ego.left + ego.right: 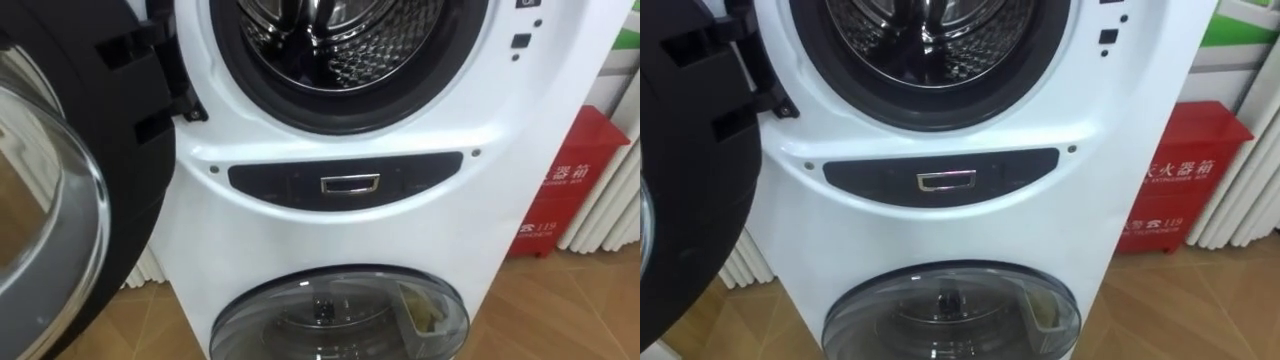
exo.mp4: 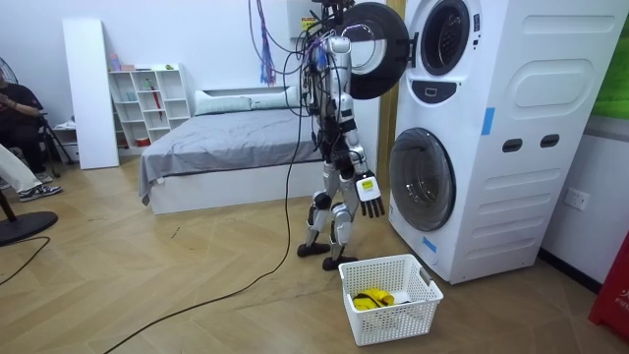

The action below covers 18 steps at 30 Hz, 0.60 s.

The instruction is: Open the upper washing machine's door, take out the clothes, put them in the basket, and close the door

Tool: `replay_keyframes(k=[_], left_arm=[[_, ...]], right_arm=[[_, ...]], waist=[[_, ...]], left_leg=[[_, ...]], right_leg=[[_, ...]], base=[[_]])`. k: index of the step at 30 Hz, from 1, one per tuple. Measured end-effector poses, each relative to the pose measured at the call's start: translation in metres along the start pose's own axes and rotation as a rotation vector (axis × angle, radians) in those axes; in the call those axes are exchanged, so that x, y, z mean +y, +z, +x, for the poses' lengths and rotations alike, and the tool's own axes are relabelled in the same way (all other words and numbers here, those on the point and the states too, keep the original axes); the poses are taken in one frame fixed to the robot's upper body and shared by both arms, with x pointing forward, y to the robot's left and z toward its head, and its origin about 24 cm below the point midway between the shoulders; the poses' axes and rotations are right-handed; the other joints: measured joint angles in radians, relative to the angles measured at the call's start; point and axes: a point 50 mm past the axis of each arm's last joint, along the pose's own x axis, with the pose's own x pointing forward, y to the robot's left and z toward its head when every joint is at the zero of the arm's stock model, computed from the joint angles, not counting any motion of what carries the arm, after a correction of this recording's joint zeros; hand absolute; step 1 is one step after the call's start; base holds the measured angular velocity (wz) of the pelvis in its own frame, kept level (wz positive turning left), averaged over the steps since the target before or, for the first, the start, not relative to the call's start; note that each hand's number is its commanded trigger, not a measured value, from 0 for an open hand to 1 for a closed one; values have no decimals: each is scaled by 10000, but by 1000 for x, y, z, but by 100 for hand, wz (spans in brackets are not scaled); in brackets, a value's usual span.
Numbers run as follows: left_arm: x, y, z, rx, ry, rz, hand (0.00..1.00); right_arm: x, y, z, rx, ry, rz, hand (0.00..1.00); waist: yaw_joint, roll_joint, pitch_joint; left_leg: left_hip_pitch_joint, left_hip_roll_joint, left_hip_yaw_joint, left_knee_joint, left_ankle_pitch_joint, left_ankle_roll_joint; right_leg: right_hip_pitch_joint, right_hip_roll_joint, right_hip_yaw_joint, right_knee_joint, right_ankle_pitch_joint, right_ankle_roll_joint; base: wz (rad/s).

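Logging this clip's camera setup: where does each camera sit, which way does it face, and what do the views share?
Left eye view: on the robot's head, facing the washing machine close up: open upper drum, its door swung left.
Right eye view: same head, slightly rightward, same front, red box at right.
Room view: standing across the floor, side-on; whole robot standing before the machine, right hand hanging open, white basket near its feet.
Shared: the open upper drum and shut lower door.
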Motion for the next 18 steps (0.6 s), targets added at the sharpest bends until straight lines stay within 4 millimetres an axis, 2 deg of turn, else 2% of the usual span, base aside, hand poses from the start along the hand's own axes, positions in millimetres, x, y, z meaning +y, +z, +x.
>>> replay_keyframes(k=[1,3,5,6,8,9,12,13,15,16,17,18], left_arm=[[0,2,0,-58,31,-13,0],[0,0,0,-27,49,-1,0],[1,2,0,-95,80,9,0],[2,5,1,-183,117,-11,0],[2,10,1,-329,76,-38,0],[1,15,1,-499,10,-62,0],[4,31,2,-955,78,-253,0],[5,38,3,-1208,83,-333,0],[5,46,3,-1527,5,-652,0],[6,51,3,-1680,-40,-678,0],[6,55,3,-1773,-51,-693,0],[6,64,3,-2010,-70,-729,0]], right_arm=[[1,0,0,-74,42,-227,0],[1,2,0,-176,91,-628,0],[3,8,0,-440,193,-1122,0],[6,12,-1,-599,272,-1368,0],[6,16,0,-709,312,-1625,0],[5,20,0,-825,306,-1661,0],[-1,24,1,-941,138,-1660,0],[-3,24,1,-928,74,-1569,0],[-5,27,1,-1028,-3,-1479,0],[-5,26,1,-1084,-58,-1466,0],[-5,26,1,-1092,-69,-1456,0],[-5,25,0,-1119,-60,-1411,0]], waist=[[136,9,-6],[285,-3,56],[354,-17,24],[387,-116,12],[471,-128,-13],[448,-33,2],[380,211,32],[282,288,-12],[135,372,-1],[102,417,6],[95,452,-15],[38,519,58]], left_leg=[[48,6,8,104,-14,-24],[45,64,14,439,-109,-153],[-300,159,20,1274,-446,-258],[-677,180,27,2114,-574,-323],[-1340,362,-87,3580,-639,-398],[-1859,513,-229,4704,-610,-449],[-2508,772,-559,6313,-532,-586],[-2449,856,-558,6494,-544,-629],[-1942,886,-591,6376,-582,-749],[-1495,850,-619,6089,-714,-976],[-1266,835,-690,5853,-752,-1035],[-752,829,-1037,5100,-867,-1164]], right_leg=[[4,22,104,33,-9,-12],[9,54,196,184,-74,-65],[-167,112,175,541,-334,-125],[-327,102,169,870,-390,-195],[-364,112,154,1047,-437,-270],[-369,176,115,1092,-459,-327],[-397,371,-79,1331,-579,-495],[-510,377,-190,1478,-641,-517],[-756,363,-290,1638,-662,-518],[-944,379,-319,1696,-617,-505],[-1016,391,-377,1695,-583,-511],[-1155,418,-588,1690,-520,-514]], base=[[-17],[-25],[-17],[-13],[-10],[0],[3],[22],[21],[16],[24],[49]])
